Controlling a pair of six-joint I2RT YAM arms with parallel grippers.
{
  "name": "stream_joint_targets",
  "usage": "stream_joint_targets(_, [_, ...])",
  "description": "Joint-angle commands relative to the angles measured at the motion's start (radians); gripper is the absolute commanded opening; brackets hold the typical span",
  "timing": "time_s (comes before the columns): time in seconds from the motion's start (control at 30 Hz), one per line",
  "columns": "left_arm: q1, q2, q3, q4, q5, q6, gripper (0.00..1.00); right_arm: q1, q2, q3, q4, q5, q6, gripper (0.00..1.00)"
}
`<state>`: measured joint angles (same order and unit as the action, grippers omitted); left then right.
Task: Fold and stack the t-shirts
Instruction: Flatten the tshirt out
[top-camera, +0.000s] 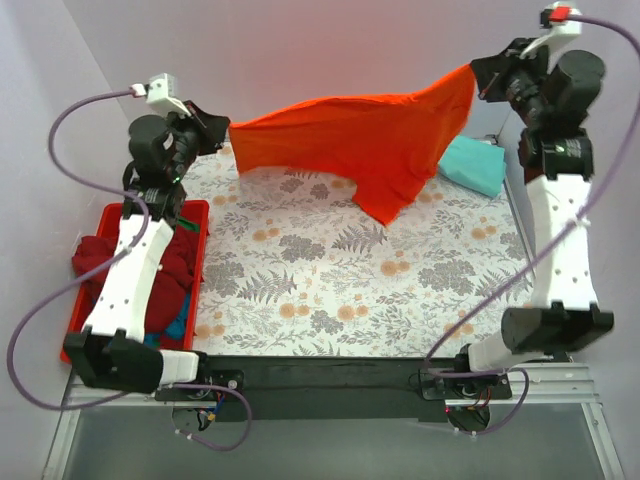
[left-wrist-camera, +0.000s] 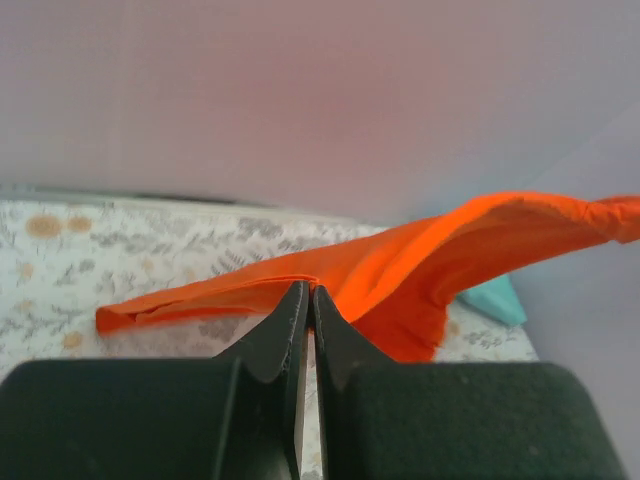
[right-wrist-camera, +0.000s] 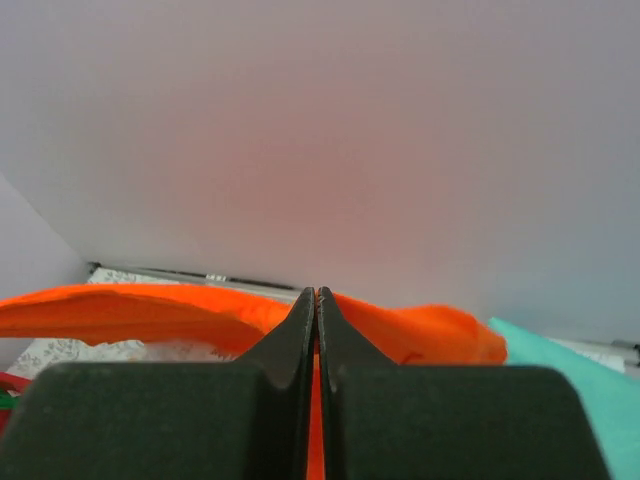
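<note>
The orange-red t-shirt hangs stretched in the air across the far side of the table, held at both ends. My left gripper is shut on its left edge; the left wrist view shows the cloth pinched at the tips of the gripper. My right gripper is shut on its right corner, held higher; in the right wrist view the cloth runs between the closed jaws of the gripper. A folded mint-teal t-shirt lies at the far right. It also shows in the left wrist view and the right wrist view.
A red plastic tray at the left holds a maroon shirt with blue and green cloth under the left arm. The floral tablecloth covers the table. Walls stand close behind and to the left.
</note>
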<state>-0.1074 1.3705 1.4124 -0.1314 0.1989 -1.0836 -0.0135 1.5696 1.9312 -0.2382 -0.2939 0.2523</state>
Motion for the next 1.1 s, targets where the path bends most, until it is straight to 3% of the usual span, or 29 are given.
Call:
stream_joint_targets(0.0, [0.005,-0.206,-0.003,0.081,0.037,-0.012,0.00,-0.006,-0.219,-0.043,0.120,0.007,-0.031,0.01])
stream_joint_targets(0.13, [0.003,-0.394,-0.015,0.104,0.054,-0.018,0.00,-0.006,-0.379,-0.100,0.145,0.030,-0.054,0.01])
stream_joint_targets(0.3, [0.005,-0.519,0.017,0.101,0.056,0.001,0.00,-0.006,-0.532,-0.103,0.171,0.032,-0.071,0.01])
stream_joint_targets(0.47, [0.003,-0.577,0.048,0.108,0.051,0.008,0.00,-0.006,-0.569,-0.043,0.189,0.059,-0.088,0.01])
stream_joint_targets(0.6, [0.003,-0.556,0.037,0.125,0.062,-0.001,0.00,-0.006,-0.507,0.008,0.209,0.047,-0.079,0.01])
stream_joint_targets(0.83, [0.005,-0.274,-0.061,0.185,-0.007,-0.035,0.00,-0.006,-0.272,-0.055,0.286,-0.014,-0.005,0.01])
stream_joint_targets(0.97, [0.015,-0.012,-0.124,0.188,-0.128,-0.042,0.00,-0.006,0.037,-0.078,0.316,0.013,0.019,0.01])
stream_joint_targets(1.07, [0.031,0.253,-0.078,0.155,-0.122,-0.059,0.02,-0.006,0.317,-0.006,0.300,0.010,0.033,0.01])
